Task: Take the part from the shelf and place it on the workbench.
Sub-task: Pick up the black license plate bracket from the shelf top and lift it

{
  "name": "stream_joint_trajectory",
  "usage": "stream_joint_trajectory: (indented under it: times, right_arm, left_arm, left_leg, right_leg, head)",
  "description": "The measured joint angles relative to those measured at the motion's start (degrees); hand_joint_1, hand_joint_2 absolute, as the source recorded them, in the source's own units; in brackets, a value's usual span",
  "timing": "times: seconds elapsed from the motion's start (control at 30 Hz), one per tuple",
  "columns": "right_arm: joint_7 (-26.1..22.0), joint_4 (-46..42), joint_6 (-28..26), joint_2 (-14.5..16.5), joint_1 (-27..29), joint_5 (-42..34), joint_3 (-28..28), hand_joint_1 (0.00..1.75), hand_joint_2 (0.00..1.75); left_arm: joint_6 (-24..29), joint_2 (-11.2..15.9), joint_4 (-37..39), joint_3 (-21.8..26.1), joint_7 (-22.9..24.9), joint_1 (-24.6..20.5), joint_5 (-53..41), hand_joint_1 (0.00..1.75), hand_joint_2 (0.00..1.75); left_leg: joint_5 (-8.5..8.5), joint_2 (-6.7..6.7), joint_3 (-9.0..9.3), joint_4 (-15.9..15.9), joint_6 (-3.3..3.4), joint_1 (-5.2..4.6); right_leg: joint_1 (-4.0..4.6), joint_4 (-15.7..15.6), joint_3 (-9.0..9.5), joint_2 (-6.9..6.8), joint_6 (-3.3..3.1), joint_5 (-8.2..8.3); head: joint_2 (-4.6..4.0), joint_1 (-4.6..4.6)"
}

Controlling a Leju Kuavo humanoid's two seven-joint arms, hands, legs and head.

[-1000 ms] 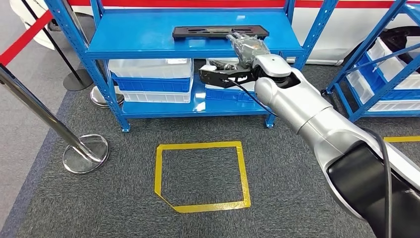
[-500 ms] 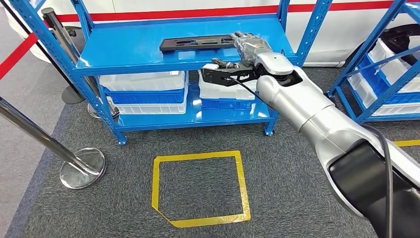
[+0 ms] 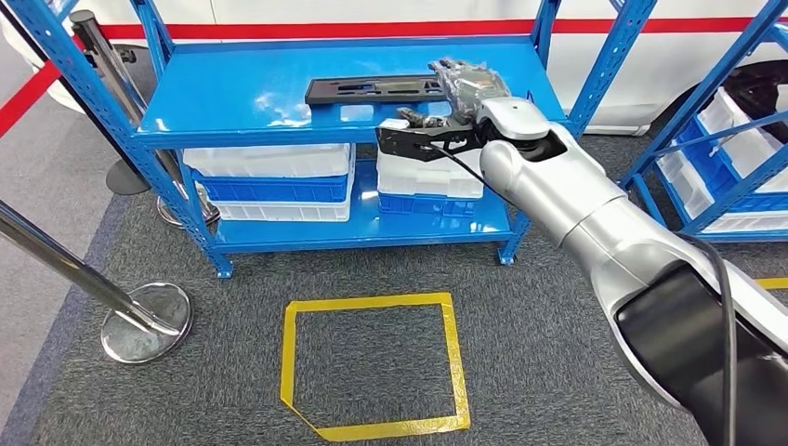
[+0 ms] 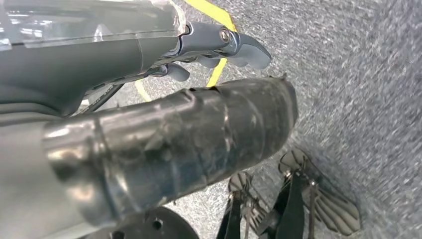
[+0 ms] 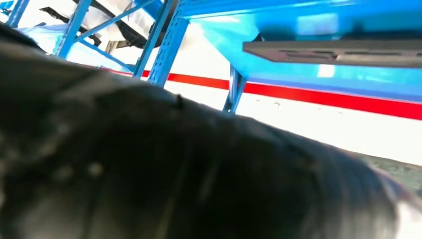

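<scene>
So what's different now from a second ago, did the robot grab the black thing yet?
Mostly the camera shifted, so the whole scene slid. The right hand now sits at the right end of the black part, over its end rather than just in front of it; it is open and not gripping it yet. The part still lies flat on the blue shelf. The white bins stayed put below it.

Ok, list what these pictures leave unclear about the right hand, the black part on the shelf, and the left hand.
- Right hand: head view shows it from behind at the end of the black part; the fingers' contact is hidden in that view, but the hand is open, not gripping.
- Black part: in the right wrist view seen edge-on and cut off by the picture's edge; a blurred dark cover hides the hand.
- Left hand: left wrist view shows grey fingertips over the carpet; the arm hides the rest.
</scene>
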Motion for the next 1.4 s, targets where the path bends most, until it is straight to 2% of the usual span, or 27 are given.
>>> stream_joint_trajectory:
  times: [0.03,0.1,0.13,0.17,0.23,0.33,0.37,0.43,0.47,0.5,0.53,0.57,0.6,0.67,0.73,0.83,0.9,0.97,1.0,1.03,1.07,1.1,1.17,1.2,1.27,1.33,1.4]
  right_arm:
    - [0.0,0.0,0.0,0.0,0.1,0.0,0.0,0.00,0.00]
    - [0.0,0.0,0.0,0.0,0.1,0.0,0.0,0.00,0.00]
    - [0.0,0.0,0.0,-0.1,-0.1,0.0,0.0,0.00,0.00]
    - [0.0,0.0,0.1,-0.1,-0.2,0.0,0.0,0.00,0.00]
    - [-0.1,0.0,0.2,-0.2,-0.3,0.0,0.0,0.00,0.00]
    - [-0.2,-0.1,0.5,-0.3,-0.5,0.2,0.0,0.00,0.00]
    - [-0.2,-0.2,0.6,-0.3,-0.6,0.2,0.0,0.00,0.00]
    - [-0.6,-0.2,1.2,-0.1,-0.6,0.6,0.1,0.00,0.00]
    - [-0.8,-0.2,1.6,0.1,-0.4,0.8,0.2,0.00,0.00]
    - [-1.0,-0.3,2.1,0.4,-0.1,1.2,0.4,0.00,0.00]
    - [-1.1,-0.4,2.4,0.7,0.2,1.7,0.7,0.00,0.00]
    - [-1.2,-0.5,2.7,1.1,0.4,2.2,1.1,0.00,0.00]
    - [-1.2,-0.6,2.8,1.7,0.7,2.6,1.5,0.00,0.00]
    - [-1.3,-0.8,3.0,3.0,1.1,3.0,2.3,0.00,0.00]
    - [-1.5,-1.0,3.2,4.3,1.7,3.1,2.9,0.00,0.00]
    - [-1.9,-1.4,3.5,5.9,2.6,3.2,3.8,0.00,0.00]
    - [-2.0,-1.6,3.7,6.6,2.8,3.3,4.2,0.00,0.00]
    - [-2.3,-1.7,4.0,7.5,3.4,3.3,4.6,0.00,0.00]
    - [-2.4,-1.7,4.1,8.0,3.9,3.3,4.9,0.00,0.00]
    - [-2.5,-1.8,4.2,8.5,4.4,3.3,5.2,0.00,0.00]
    - [-2.6,-2.0,4.2,9.0,4.7,3.2,5.3,0.00,0.00]
    - [-2.6,-2.1,4.2,9.4,4.9,3.2,5.4,0.00,0.00]
    - [-2.6,-2.3,4.2,10.0,4.9,3.2,5.5,0.00,0.00]
    - [-2.6,-2.4,4.3,10.3,4.9,3.2,5.5,0.00,0.00]
    - [-2.7,-2.6,4.3,10.7,5.0,3.2,5.5,0.00,0.00]
    - [-2.7,-2.7,4.3,10.9,5.0,3.2,5.6,0.00,0.00]
    - [-2.6,-2.8,4.3,11.3,4.9,3.2,5.6,0.00,0.00]
  left_arm:
    - [0.0,0.0,0.0,0.0,0.0,0.0,0.0,0.00,0.00]
    - [0.0,0.0,0.0,0.0,-0.1,0.0,-0.1,0.00,0.00]
    - [0.0,0.0,0.0,0.0,-0.2,0.0,-0.1,0.00,0.00]
    - [0.0,0.0,0.0,0.0,-0.3,0.0,-0.1,0.00,0.00]
    - [0.2,0.0,0.0,0.0,-0.8,0.0,-0.2,0.00,0.00]
    - [0.4,0.0,0.0,0.0,-1.2,0.0,-0.6,0.00,0.00]
    - [0.4,0.0,0.0,0.0,-1.3,0.0,-0.7,0.00,0.00]
    - [0.4,0.0,0.0,0.0,-1.3,0.0,-0.9,0.00,0.00]
    - [0.4,0.0,0.0,0.0,-1.2,0.0,-1.0,0.00,0.00]
    - [0.4,0.0,0.0,0.0,-1.2,0.0,-1.2,0.00,0.00]
    - [0.4,0.0,0.0,0.0,-1.2,0.0,-1.4,0.00,0.00]
    - [0.4,0.0,0.0,-0.1,-1.1,0.0,-1.7,0.00,0.00]
    - [0.4,0.0,0.0,-0.1,-1.1,0.0,-2.0,0.00,0.00]
    - [0.3,0.1,0.0,-0.2,-1.1,-0.1,-2.5,0.00,0.00]
    - [0.0,0.1,0.0,-0.4,-1.4,-0.1,-2.8,0.00,0.00]
    - [-0.6,0.1,0.0,-0.7,-2.1,-0.2,-2.9,0.00,0.00]
    - [-0.8,0.1,0.0,-0.8,-2.1,-0.2,-3.0,0.00,0.00]
    - [-1.0,0.1,0.0,-0.9,-1.5,-0.3,-3.2,0.00,0.00]
    - [-1.0,0.1,0.0,-0.9,-1.2,-0.3,-3.3,0.00,0.00]
    - [-1.0,0.1,0.0,-1.0,-1.0,-0.3,-3.3,0.00,0.00]
    - [-1.0,0.1,0.0,-1.1,-0.8,-0.2,-3.3,0.00,0.00]
    - [-1.0,0.1,0.0,-1.1,-0.7,-0.2,-3.3,0.00,0.00]
    - [-1.0,0.0,0.0,-1.1,-0.6,-0.1,-3.3,0.00,0.00]
    - [-1.0,0.0,0.0,-1.2,-0.6,-0.2,-3.3,0.00,0.00]
    - [-1.0,0.0,0.0,-1.2,-0.6,-0.3,-3.3,0.00,0.00]
    - [-1.1,0.0,0.0,-1.2,-0.6,-0.3,-3.3,0.00,0.00]
    - [-1.1,0.0,0.0,-1.2,-0.5,-0.3,-3.3,0.00,0.00]
  left_leg:
    - [-0.36,-0.04,0.37,0.1,-0.14,0.13]
    - [-1.13,-0.12,1.17,0.4,-0.60,0.40]
    - [-1.48,-0.19,1.40,0.6,-0.92,0.43]
    - [-1.70,-0.25,1.47,0.8,-1.26,0.42]
    - [-1.81,-0.33,1.39,0.8,-1.96,0.35]
    - [-2.66,-0.21,1.06,1.7,-2.80,0.53]
    - [-3.98,-0.16,0.15,3.8,-2.94,0.57]
    - [-7.58,-0.11,-3.32,11.2,-3.09,0.60]
    - [-8.87,-0.12,-5.15,14.8,-3.16,0.61]
    - [-9.15,-0.11,-6.25,16.8,-3.18,0.60]
    - [-8.32,-0.10,-6.25,16.6,-3.14,0.60]
    - [-6.64,-0.09,-5.13,14.1,-3.00,0.60]
    - [-4.64,-0.05,-3.24,10.2,-2.79,0.58]
    - [-2.53,0.02,0.08,3.6,-2.34,0.32]
    - [-2.57,-0.01,1.00,1.8,-2.01,0.03]
    - [-2.27,-0.05,1.43,1.1,-1.28,0.38]
    - [-2.18,0.01,1.81,0.6,-0.77,0.58]
    - [-2.34,-0.01,1.94,0.6,-0.49,0.53]
    - [-2.49,-0.05,2.04,0.6,-0.45,0.53]
    - [-2.66,-0.10,2.19,0.7,-0.47,0.53]
    - [-2.90,-0.16,2.42,0.8,-0.56,0.54]
    - [-3.20,-0.20,2.72,0.9,-0.69,0.54]
    - [-3.79,-0.22,3.16,1.1,-1.09,0.40]
    - [-3.96,-0.22,3.25,1.1,-1.36,0.32]
    - [-4.10,-0.24,3.33,0.9,-2.01,0.23]
    - [-4.67,-0.17,3.30,1.4,-2.57,0.33]
    - [-6.93,-0.10,1.42,5.6,-2.94,0.40]
  right_leg:
    - [-0.28,-0.7,-0.30,-0.04,0.25,1.67]
    - [-0.70,-7.6,1.89,-0.17,0.58,6.86]
    - [-0.64,-11.2,3.28,-0.22,0.59,8.65]
    - [-0.51,-13.8,4.36,-0.21,0.41,9.55]
    - [-0.05,-15.3,5.06,-0.10,-0.21,9.39]
    - [-0.22,-16.0,5.46,-0.07,-1.56,9.60]
    - [-0.34,-16.3,5.65,-0.10,-2.02,9.69]
    - [-0.18,-16.3,5.77,-0.12,-2.66,9.61]
    - [-0.03,-16.3,5.80,-0.11,-2.83,9.52]
    - [0.12,-16.2,5.82,-0.09,-2.93,9.40]
    - [0.24,-16.0,5.85,-0.06,-2.98,9.27]
    - [0.31,-15.8,5.89,-0.01,-2.98,9.10]
    - [0.37,-15.6,5.94,0.04,-2.91,8.89]
    - [0.62,-15.2,5.88,0.18,-2.53,8.48]
    - [0.77,-15.1,5.86,0.25,-2.01,8.28]
    - [0.72,-14.5,5.74,0.16,-1.17,7.50]
    - [0.50,-9.8,3.54,0.04,-0.70,4.87]
    - [0.23,-2.5,-0.31,-0.02,-0.34,1.92]
    - [0.09,-0.1,-1.73,-0.03,-0.22,1.56]
    - [-0.02,0.4,-2.27,-0.04,-0.17,2.26]
    - [-0.10,-1.5,-1.65,-0.05,-0.22,4.07]
    - [-0.14,-5.2,-0.11,-0.07,-0.37,6.46]
    - [0.10,-12.3,3.25,-0.04,-0.80,9.37]
    - [0.29,-14.2,4.18,-0.02,-1.00,9.69]
    - [0.61,-15.1,4.67,0.01,-1.42,9.28]
    - [0.34,-15.6,5.14,-0.04,-2.11,9.30]
    - [0.00,-16.1,5.78,-0.08,-2.81,9.28]
  head:
    - [0.00,0.00]
    - [-0.01,0.01]
    - [0.00,0.02]
    - [0.00,-0.02]
    - [0.01,-0.05]
    - [0.00,-0.07]
    - [-0.01,-0.07]
    - [0.00,-0.09]
    - [0.00,-0.09]
    - [0.00,-0.09]
    - [-0.01,-0.08]
    - [-0.01,-0.08]
    - [-0.02,-0.08]
    - [-0.02,-0.07]
    - [-0.01,-0.06]
    - [0.00,-0.02]
    - [0.00,0.04]
    - [0.00,0.07]
    - [0.01,0.07]
    - [0.01,0.07]
    - [0.01,0.07]
    - [0.00,0.08]
    - [-0.01,0.08]
    - [-0.01,0.06]
    - [0.00,0.05]
    - [0.00,0.03]
    - [-0.01,-0.01]
